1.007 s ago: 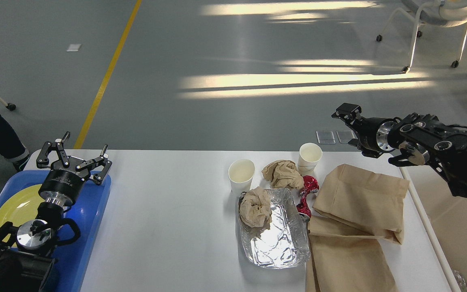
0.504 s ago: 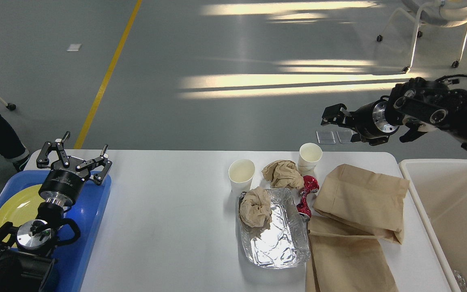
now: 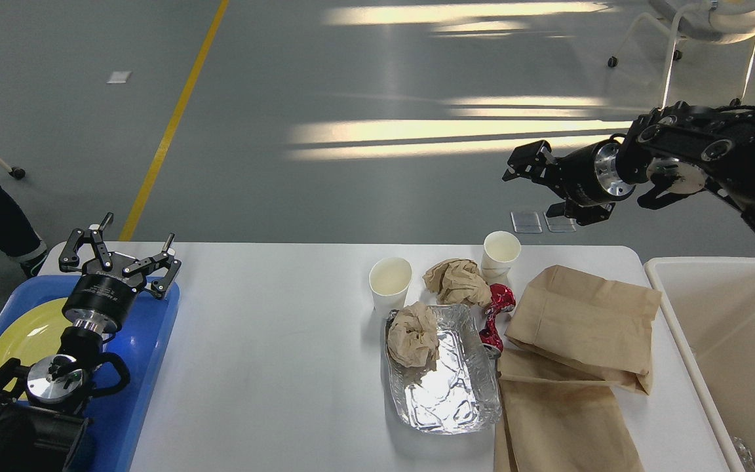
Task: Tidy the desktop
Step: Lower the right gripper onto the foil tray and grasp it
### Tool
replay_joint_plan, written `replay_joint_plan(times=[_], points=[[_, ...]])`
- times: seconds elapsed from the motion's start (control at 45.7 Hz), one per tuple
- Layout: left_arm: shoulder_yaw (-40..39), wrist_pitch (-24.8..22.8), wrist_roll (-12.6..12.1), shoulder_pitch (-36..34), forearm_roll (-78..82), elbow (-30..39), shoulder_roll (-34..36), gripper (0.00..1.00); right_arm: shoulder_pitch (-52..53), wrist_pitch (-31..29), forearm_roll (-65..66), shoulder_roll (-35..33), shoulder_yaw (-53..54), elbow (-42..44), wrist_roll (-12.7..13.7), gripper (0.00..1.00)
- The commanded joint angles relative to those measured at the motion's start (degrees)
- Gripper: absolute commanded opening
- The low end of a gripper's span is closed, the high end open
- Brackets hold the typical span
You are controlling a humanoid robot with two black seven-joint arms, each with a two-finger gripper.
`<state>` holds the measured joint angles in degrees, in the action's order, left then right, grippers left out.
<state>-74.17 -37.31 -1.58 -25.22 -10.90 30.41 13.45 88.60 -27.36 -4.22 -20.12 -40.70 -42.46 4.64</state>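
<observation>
Litter crowds the white tabletop (image 3: 272, 341) around a foil tray (image 3: 446, 387): cups, crumpled paper, bags. Left gripper (image 3: 117, 252), spread, hovers far left of it; right gripper (image 3: 535, 180), spread and empty, hangs beyond it. Best approach: descend squarely onto one cup.

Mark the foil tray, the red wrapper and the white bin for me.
foil tray (image 3: 446, 393): head view, on its bare crinkled floor.
red wrapper (image 3: 495, 314): head view, on its middle.
white bin (image 3: 682, 328): head view, on its left rim.
</observation>
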Motion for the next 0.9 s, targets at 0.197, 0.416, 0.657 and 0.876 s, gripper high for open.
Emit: replay_joint_plan(times=[0.197, 0.416, 0.657, 0.876], points=[[0.0, 0.0, 0.0, 0.0, 0.0, 0.0, 0.0, 0.96, 2.6, -10.5, 5.4, 3.9, -3.2, -1.4, 0.4, 1.0], [0.0, 0.0, 0.0, 0.0, 0.0, 0.0, 0.0, 0.96, 5.0, -19.4, 11.5, 6.5, -3.3, -1.6, 0.5, 1.0], [0.0, 0.0, 0.0, 0.0, 0.0, 0.0, 0.0, 0.96, 9.7, -24.6, 12.6, 9.8, -3.9, -2.1, 4.6, 1.0], [0.0, 0.0, 0.0, 0.0, 0.0, 0.0, 0.0, 0.96, 12.5, -25.4, 12.6, 12.4, -4.2, -3.8, 4.9, 1.0]])
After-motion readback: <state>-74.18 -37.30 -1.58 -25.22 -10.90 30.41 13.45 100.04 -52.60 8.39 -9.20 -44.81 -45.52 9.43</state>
